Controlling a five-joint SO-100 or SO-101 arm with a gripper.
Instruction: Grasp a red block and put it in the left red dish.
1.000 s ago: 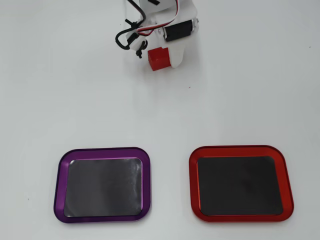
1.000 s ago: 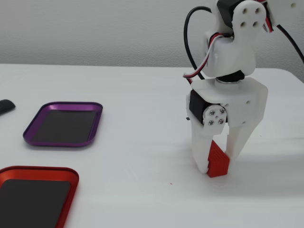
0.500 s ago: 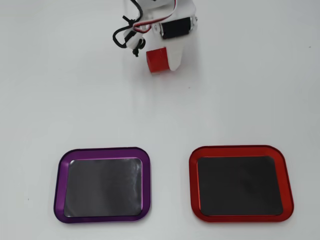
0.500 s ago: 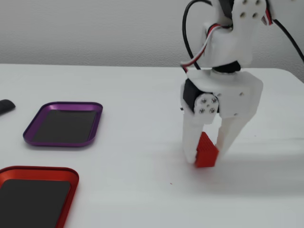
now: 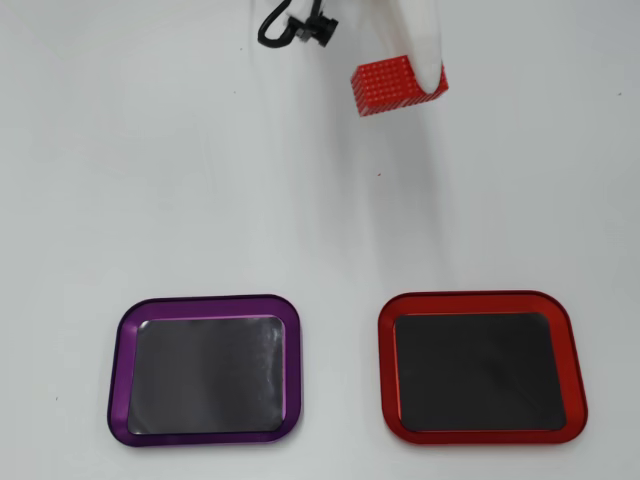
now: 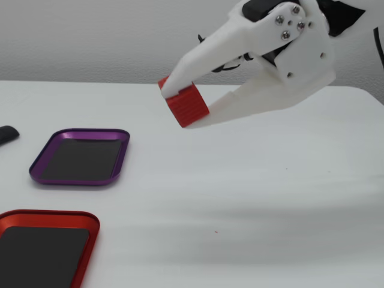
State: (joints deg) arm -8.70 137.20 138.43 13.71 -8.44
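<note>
In the overhead view, the red block (image 5: 387, 87) sits near the top edge, right of centre, its dotted face turned to the camera, with a white finger (image 5: 424, 45) of the gripper (image 5: 400, 85) pressed against its right side; a black cable (image 5: 292, 25) loops at the top, left of the block. The purple-rimmed tray (image 5: 205, 368) lies at lower left and the red dish (image 5: 480, 366) at lower right, side by side and apart on the white table (image 5: 150, 180), both well below the block. In the fixed view, the gripper (image 6: 186, 108) reaches in from the upper right, tilted down toward the left, its two white fingers clamped on the red block (image 6: 186, 106), which is held in the air above the table (image 6: 252, 198). The purple-rimmed tray (image 6: 82, 156) lies at left, and the red dish (image 6: 42, 249) is in the lower left corner, cut by the frame edge. A dark object (image 6: 8, 134) shows at the left edge.
</note>
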